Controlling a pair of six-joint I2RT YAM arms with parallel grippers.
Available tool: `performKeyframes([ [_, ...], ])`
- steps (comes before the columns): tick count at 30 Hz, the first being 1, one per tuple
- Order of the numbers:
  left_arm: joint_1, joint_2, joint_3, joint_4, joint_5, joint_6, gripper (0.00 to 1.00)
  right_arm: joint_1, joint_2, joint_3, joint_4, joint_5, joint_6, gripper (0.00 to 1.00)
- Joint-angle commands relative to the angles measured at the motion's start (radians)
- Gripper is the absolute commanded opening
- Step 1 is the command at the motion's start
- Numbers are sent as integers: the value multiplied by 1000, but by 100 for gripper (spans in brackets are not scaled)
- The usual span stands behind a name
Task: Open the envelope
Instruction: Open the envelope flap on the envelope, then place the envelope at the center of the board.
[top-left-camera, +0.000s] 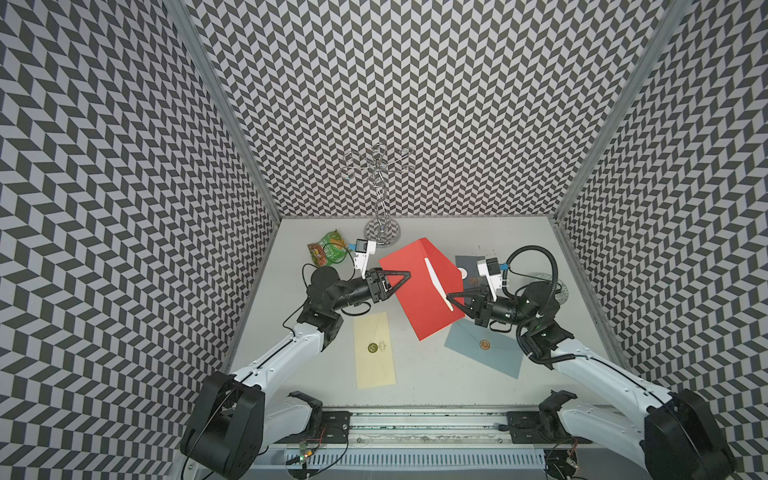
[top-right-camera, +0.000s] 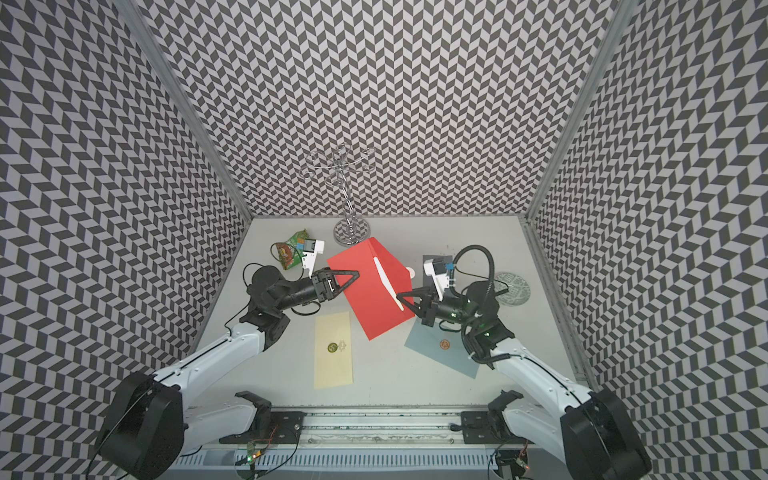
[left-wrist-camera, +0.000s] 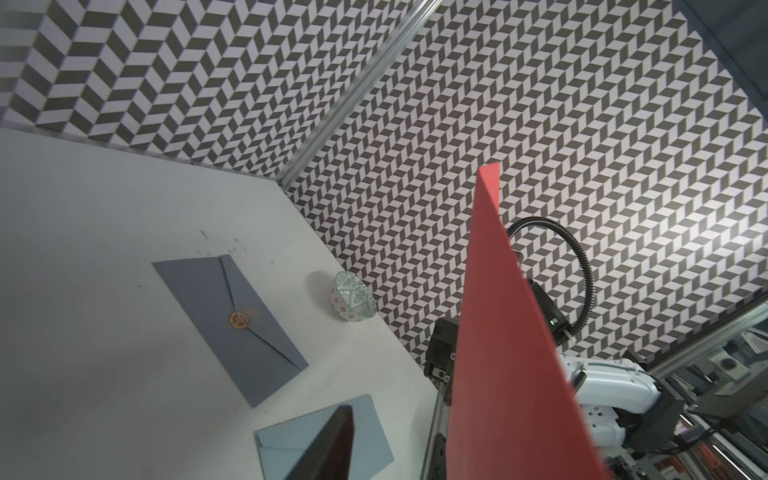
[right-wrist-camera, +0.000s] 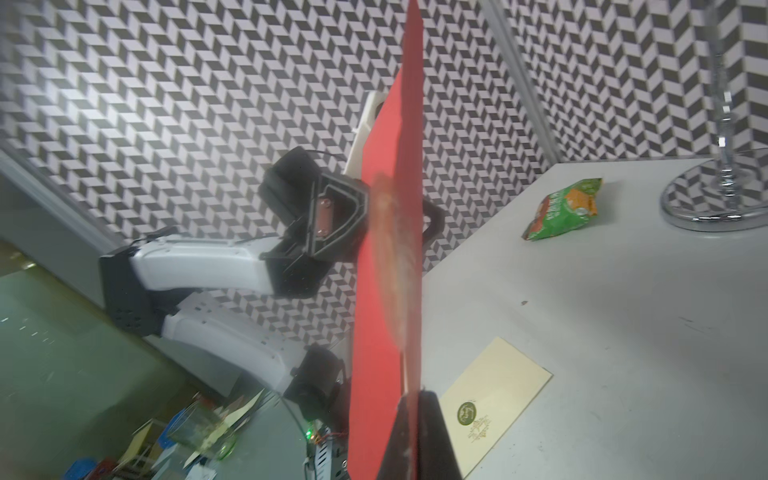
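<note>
The left arm (top-left-camera: 286, 353) and right arm (top-left-camera: 598, 370) have glossy white link shells dotted with small screws, set between bulky black joint housings. The left gripper (top-left-camera: 407, 276) and right gripper (top-left-camera: 449, 297) are black with open triangular finger frames, each backed by a white camera mount (top-left-camera: 365, 253) bearing a blue plug (top-left-camera: 352, 247). A ribbed black hose (top-left-camera: 544, 257) arcs above the right arm.

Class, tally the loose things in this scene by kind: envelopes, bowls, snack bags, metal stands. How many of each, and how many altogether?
Envelopes: 4, namely red envelope, cream envelope, light blue envelope, dark grey envelope
Bowl: 1
Snack bag: 1
Metal stand: 1
Total: 7
</note>
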Motion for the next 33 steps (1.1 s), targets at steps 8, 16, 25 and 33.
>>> performKeyframes([
  [8,43,-75,-16,-267,-253,145,63,-12,45,24,-161,502,44,0],
  [16,40,-140,-33,-362,-368,231,64,-30,362,135,-107,310,132,0],
  [25,40,-266,-101,-401,-468,270,71,-10,653,226,44,215,243,0],
  [33,33,-455,-186,-380,-594,251,77,26,821,351,52,249,263,0],
])
